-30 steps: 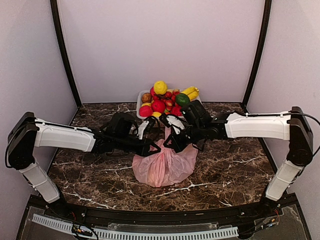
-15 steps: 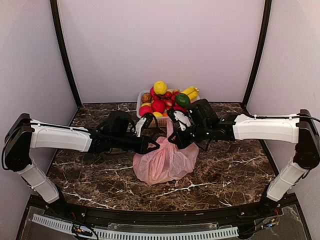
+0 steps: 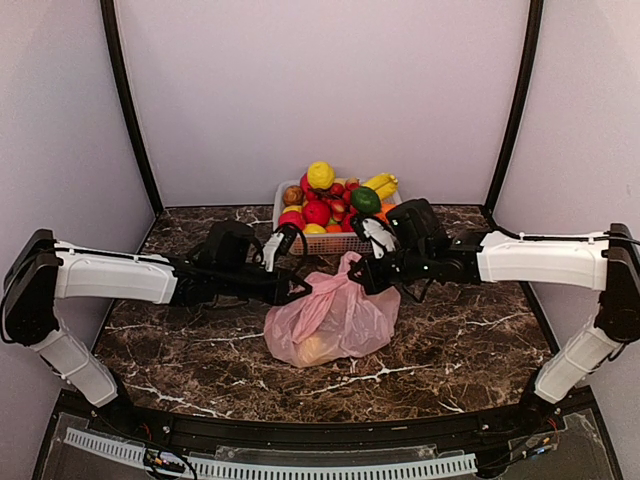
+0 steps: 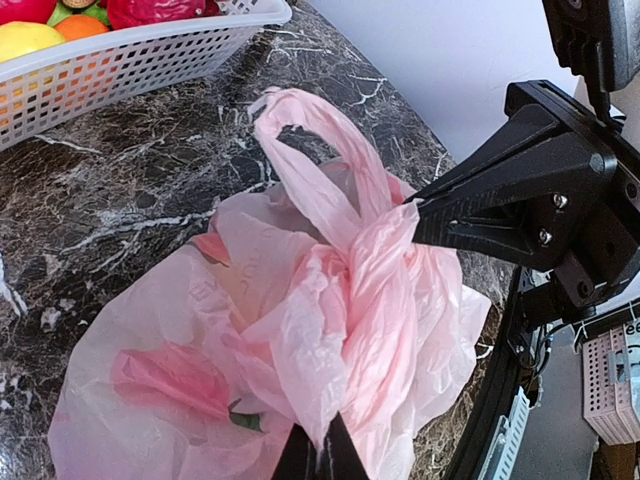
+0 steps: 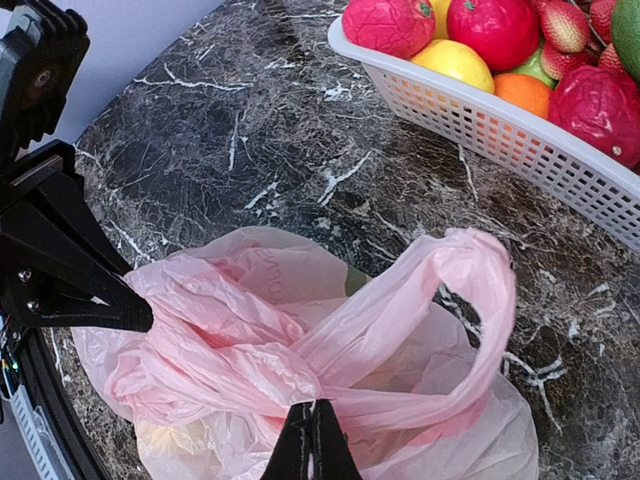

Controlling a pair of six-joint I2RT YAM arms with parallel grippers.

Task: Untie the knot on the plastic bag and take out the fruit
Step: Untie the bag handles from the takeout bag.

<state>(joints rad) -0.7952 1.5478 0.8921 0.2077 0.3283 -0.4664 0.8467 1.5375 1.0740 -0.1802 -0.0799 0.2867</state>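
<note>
**A:** Where is the plastic bag, and what has hold of it?

**B:** The plastic bag [image 3: 335, 325], thin, pink and crinkled, sits in the middle of a dark marble table [image 3: 470, 340]. It is just on the near side of a white basket [image 4: 150, 55] heaped with loose toy produce. One arm reaches in from each side. The left gripper [image 3: 302, 290] has its jaws pressed together on a fold of film at the bag's upper left. The right gripper [image 3: 364, 280] is clamped the same way on film at the upper right.

**A:** And the knot?

**B:** The knot [image 4: 375, 250] is a twisted bunch at the bag's top, lying between the two pairs of jaws. It is to the right of the left fingertips and to the left of the right ones. A handle loop [image 5: 470, 290] arches up on the far side, toward the basket. The twisted film runs left to right, so its long axis follows the line joining the grippers.

**A:** Which arm is nearer to it?

**B:** The right, I judge. Its tips pinch almost at the twist, while the left grips film a little further out.

**A:** Is the fruit out?

**B:** No. The fruit [image 3: 315, 348] shows only as pale and reddish shapes through the film, so the bag is not yet open. Any pull would act along that left-right line, and I cannot tell whether it would loosen or tighten the knot.
</note>
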